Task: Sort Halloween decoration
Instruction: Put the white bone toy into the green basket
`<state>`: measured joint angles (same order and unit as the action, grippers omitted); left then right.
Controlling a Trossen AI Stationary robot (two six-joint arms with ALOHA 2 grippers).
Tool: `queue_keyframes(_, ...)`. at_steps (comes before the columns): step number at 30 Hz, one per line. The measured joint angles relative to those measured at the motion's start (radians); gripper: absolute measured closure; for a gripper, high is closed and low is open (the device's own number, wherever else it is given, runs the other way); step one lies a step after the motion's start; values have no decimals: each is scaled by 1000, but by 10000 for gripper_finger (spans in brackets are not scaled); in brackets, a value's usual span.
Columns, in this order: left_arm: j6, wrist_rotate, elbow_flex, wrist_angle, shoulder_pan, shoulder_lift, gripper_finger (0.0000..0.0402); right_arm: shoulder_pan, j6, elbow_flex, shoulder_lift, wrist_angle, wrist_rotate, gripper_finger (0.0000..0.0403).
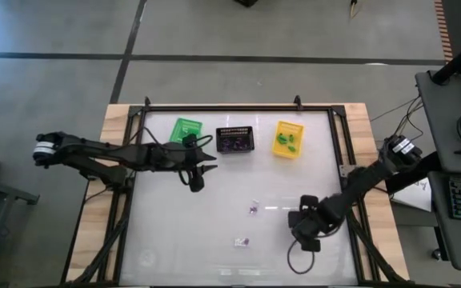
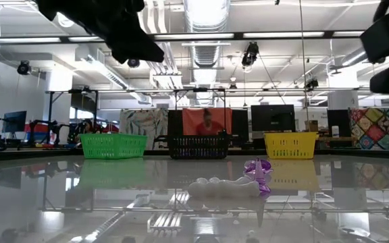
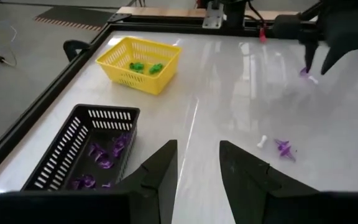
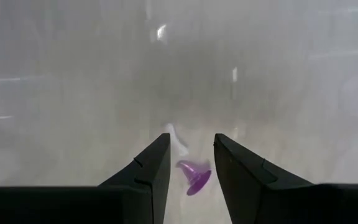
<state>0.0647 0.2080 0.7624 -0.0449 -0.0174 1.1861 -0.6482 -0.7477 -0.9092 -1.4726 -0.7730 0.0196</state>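
1. Three small plastic mesh baskets sit in a row along the far side of the glossy white table (image 1: pixel 174 240): a green mesh basket (image 1: pixel 186 130) on the left, a black mesh basket (image 1: pixel 235 140) in the middle, a yellow mesh basket (image 1: pixel 288 138) on the right.
2. The trinkets are seriously tiny next to the grippers. The purple trinkets in the black basket (image 3: pixel 107 155) look like little spiky plastic bits, and the green trinkets in the yellow basket (image 3: pixel 145 66) are small leafy-looking blobs.
3. Out on the open table, near the middle, there's a purple and white pair (image 1: pixel 253 208), and another purple and white pair (image 1: pixel 241 241) closer to the near edge.
4. From table height the white piece (image 2: pixel 223 186) looks lumpy and bone-ish, with a purple spiky piece (image 2: pixel 258 168) just behind it.
5. The right gripper (image 4: pixel 191 163) hangs low over the table on the right, fingers apart, with a purple cone-shaped trinket (image 4: pixel 194 176) and a white sliver beside it lying between them, not pinched.
6. The left gripper (image 3: pixel 196 168) hovers just in front of the black basket, fingers spread, holding nothing.
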Motion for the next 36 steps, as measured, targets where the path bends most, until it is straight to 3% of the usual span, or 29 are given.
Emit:
queue_keyframes(5,0,38,0,-3,0,8,300,-53,-18,0,-1,1,-71,288)
queue_keyframes(18,0,44,0,-4,0,8,300,-74,-13,0,-111,31,-73,288)
queue_keyframes(29,-9,44,0,-1,0,8,300,-67,-15,-2,-129,35,-84,300)
queue_keyframes(36,-11,44,0,-1,-1,7,299,-53,9,-1,-126,43,-90,383)
